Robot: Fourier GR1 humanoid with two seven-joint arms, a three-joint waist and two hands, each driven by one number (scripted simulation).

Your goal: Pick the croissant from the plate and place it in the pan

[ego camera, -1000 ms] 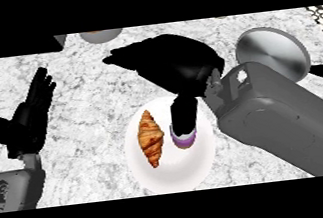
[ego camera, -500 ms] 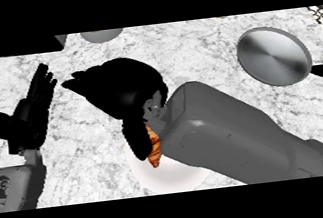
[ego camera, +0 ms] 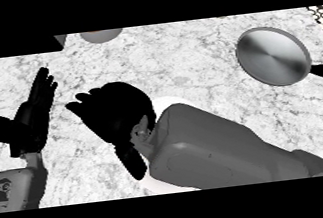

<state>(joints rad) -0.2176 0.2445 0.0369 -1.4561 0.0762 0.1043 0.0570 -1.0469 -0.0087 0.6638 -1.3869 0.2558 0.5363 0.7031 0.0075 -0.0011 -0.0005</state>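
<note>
**One croissant, hidden under my hand**

Counter (ego camera: 188,52) first: grey marble. My right forearm (ego camera: 214,150) covers nearly all the white plate (ego camera: 168,101). The round steel pan (ego camera: 272,55) sits well apart, upper right. My right hand (ego camera: 113,111) hangs over the plate's left part, and I cannot tell whether it has closed. My left hand (ego camera: 32,120) rests at left, flat, fingers together. The croissant is hidden, presumably on the plate. I'd take it across its middle, then lift straight.

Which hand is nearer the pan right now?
Right. The right hand is left of the pan, near mid-view; the left hand rests open farther left.
</note>
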